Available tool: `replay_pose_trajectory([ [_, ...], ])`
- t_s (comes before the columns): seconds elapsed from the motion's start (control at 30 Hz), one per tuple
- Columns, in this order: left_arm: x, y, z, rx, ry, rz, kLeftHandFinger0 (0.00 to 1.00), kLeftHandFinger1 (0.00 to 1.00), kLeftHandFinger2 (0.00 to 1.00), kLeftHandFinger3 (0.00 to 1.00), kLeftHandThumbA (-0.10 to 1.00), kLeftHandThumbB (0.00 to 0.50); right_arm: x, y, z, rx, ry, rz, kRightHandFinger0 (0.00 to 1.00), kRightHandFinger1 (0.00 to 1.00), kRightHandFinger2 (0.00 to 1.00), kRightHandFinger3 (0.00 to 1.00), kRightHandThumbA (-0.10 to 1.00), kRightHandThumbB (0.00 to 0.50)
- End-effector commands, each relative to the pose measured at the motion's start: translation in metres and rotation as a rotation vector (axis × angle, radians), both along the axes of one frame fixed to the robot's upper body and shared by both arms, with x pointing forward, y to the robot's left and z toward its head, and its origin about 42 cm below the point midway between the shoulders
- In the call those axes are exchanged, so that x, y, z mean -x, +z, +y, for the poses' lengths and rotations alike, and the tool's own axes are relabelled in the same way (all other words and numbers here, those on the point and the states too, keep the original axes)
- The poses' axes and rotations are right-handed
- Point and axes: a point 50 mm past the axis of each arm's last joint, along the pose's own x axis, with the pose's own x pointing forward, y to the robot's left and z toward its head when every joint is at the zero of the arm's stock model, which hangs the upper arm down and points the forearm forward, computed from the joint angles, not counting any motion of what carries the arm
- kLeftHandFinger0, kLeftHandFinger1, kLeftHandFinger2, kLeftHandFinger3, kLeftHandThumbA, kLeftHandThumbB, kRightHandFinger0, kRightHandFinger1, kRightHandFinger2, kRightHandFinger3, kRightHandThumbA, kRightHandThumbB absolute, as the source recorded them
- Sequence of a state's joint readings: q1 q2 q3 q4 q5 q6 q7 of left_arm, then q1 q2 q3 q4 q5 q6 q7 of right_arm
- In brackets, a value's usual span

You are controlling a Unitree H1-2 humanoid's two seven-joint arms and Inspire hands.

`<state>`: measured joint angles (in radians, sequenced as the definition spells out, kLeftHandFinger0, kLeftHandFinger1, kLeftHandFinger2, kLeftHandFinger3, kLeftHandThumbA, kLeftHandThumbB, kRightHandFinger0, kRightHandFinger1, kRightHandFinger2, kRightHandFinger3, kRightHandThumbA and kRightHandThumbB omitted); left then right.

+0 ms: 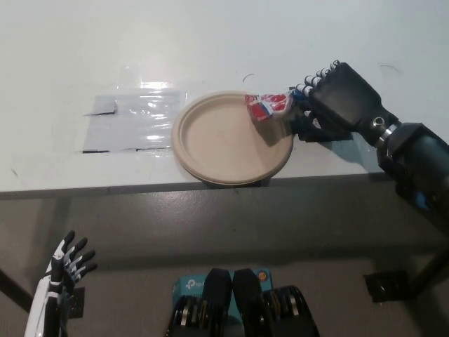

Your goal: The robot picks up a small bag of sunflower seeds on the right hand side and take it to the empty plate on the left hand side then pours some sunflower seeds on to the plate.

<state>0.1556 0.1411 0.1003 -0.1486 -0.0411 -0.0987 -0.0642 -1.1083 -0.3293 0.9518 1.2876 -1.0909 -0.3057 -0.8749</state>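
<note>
My black right hand (335, 102) is shut on a small red, white and blue bag of sunflower seeds (269, 107). The bag is tilted over the right rim of the tan paper plate (210, 151), which lies near the table's front edge. The plate's surface looks bare; I see no seeds on it. My white left hand (64, 267) rests low at the bottom left, below the table, fingers apart and holding nothing.
A clear plastic sheet (133, 121) lies flat on the white table (210, 42) left of the plate. A dark flat object (324, 132) lies under my right hand. The table's front edge runs just below the plate.
</note>
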Motion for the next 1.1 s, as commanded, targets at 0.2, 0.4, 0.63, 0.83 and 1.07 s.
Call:
replay_pose_trajectory([
  [0.2, -0.003, 0.013, 0.002, -0.025, -0.017, -0.051, 0.86, 0.87, 0.93, 1.00, 1.00, 0.097, -0.018, 0.069, 0.006, 0.093, 0.059, -0.219, 0.00, 0.00, 0.45, 0.07, -0.10, 0.270],
  [0.4, -0.004, 0.015, 0.002, -0.038, -0.017, -0.053, 0.85, 0.86, 0.93, 1.00, 1.00, 0.090, -0.019, 0.084, 0.010, 0.155, 0.104, -0.328, 0.00, 0.00, 0.50, 0.03, -0.10, 0.296],
  [0.63, -0.006, 0.017, 0.003, -0.044, -0.029, -0.067, 0.83, 0.86, 0.92, 1.00, 1.00, 0.102, -0.020, 0.101, 0.016, 0.203, 0.150, -0.367, 0.00, 0.00, 0.50, 0.02, -0.10, 0.302],
  [0.83, -0.007, 0.017, 0.004, -0.048, -0.033, -0.071, 0.83, 0.85, 0.92, 1.00, 1.00, 0.104, -0.020, 0.109, 0.016, 0.237, 0.177, -0.383, 0.00, 0.00, 0.48, 0.01, -0.10, 0.300],
  [1.07, -0.008, 0.017, 0.003, -0.052, -0.033, -0.079, 0.81, 0.83, 0.90, 1.00, 1.00, 0.076, -0.020, 0.110, 0.014, 0.293, 0.202, -0.412, 0.00, 0.00, 0.47, 0.02, -0.10, 0.309],
])
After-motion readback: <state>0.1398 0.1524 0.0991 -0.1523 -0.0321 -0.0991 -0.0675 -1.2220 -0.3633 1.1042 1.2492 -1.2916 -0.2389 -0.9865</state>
